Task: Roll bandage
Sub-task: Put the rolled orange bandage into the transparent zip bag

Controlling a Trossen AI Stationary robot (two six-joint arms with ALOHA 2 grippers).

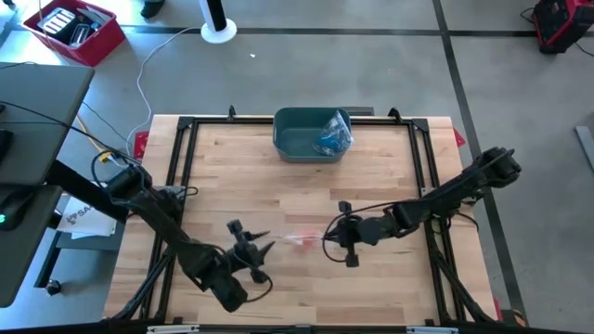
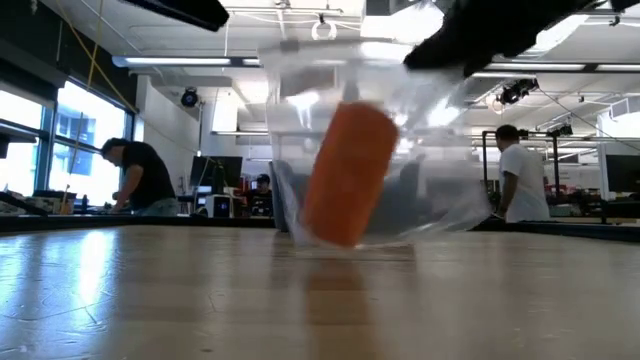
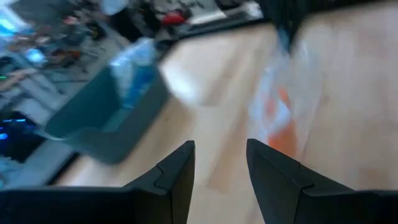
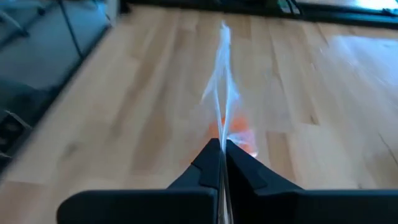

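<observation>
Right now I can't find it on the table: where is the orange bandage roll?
The orange bandage roll sits inside a clear plastic bag near the table's middle in the high view, pinched by the right end effector, with the left end effector open just beside it.

The left arm reaches in from the table's left edge toward its near middle, where the left gripper (image 1: 261, 249) sits with its fingers (image 3: 177, 171) parted and nothing between them. The right arm stretches in from the right edge, and the right gripper (image 1: 327, 237) has its fingers (image 4: 208, 160) pressed tight together on a thin clear sheet.
</observation>
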